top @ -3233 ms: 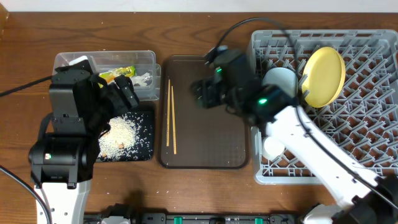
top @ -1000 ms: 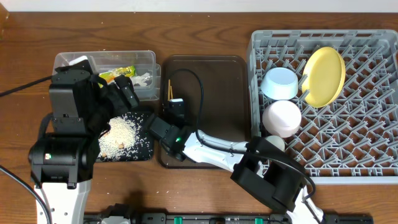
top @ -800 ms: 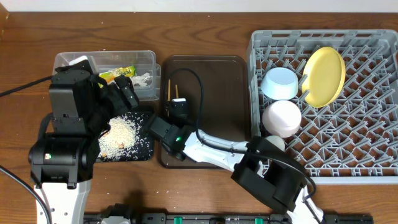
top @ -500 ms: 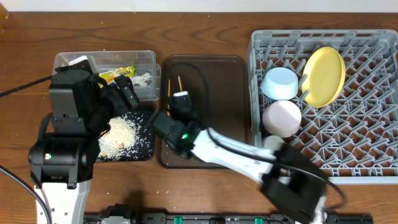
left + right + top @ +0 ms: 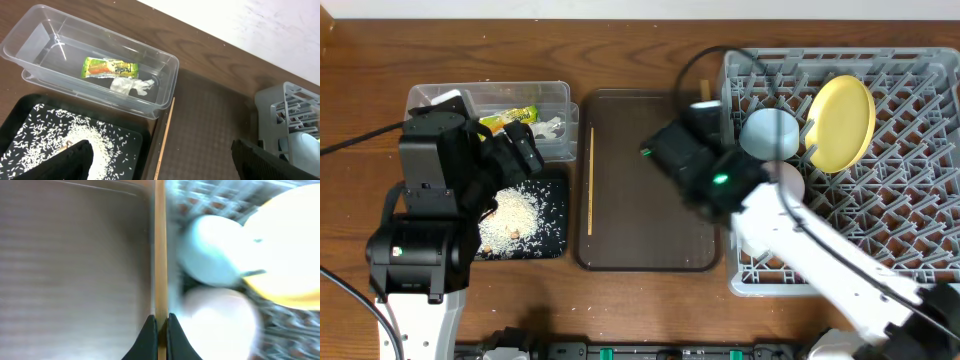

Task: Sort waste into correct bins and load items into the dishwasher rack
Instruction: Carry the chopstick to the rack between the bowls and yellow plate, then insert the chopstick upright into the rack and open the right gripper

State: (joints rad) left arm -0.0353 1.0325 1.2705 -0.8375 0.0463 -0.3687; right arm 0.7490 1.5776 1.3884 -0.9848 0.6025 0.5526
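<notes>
My right gripper [image 5: 160, 325] is shut on a wooden chopstick [image 5: 160, 250] that points away from the fingers, over the seam between the brown tray and the grey dishwasher rack [image 5: 910, 200]. In the rack are a light-blue bowl [image 5: 770, 132], a white bowl [image 5: 220, 325] and a yellow plate [image 5: 840, 122]. The other chopstick [image 5: 590, 180] lies along the tray's left edge. My left gripper [image 5: 161, 150] hangs open above the black bin [image 5: 60, 145] of rice crumbs [image 5: 515, 215]. The clear bin [image 5: 555, 95] holds the yellow-green wrapper [image 5: 109, 68] and white napkin [image 5: 131, 86].
The dark-brown serving tray [image 5: 650, 220] sits between the bins and the rack. My right arm [image 5: 705, 170] is motion-blurred above its right side, its cable [image 5: 705, 60] looping toward the back. Wooden tabletop [image 5: 640, 40] shows behind.
My right arm has lifted one chopstick off the tray's left side and swung right toward the rack. One chopstick stays on the tray. The left arm has not moved.
</notes>
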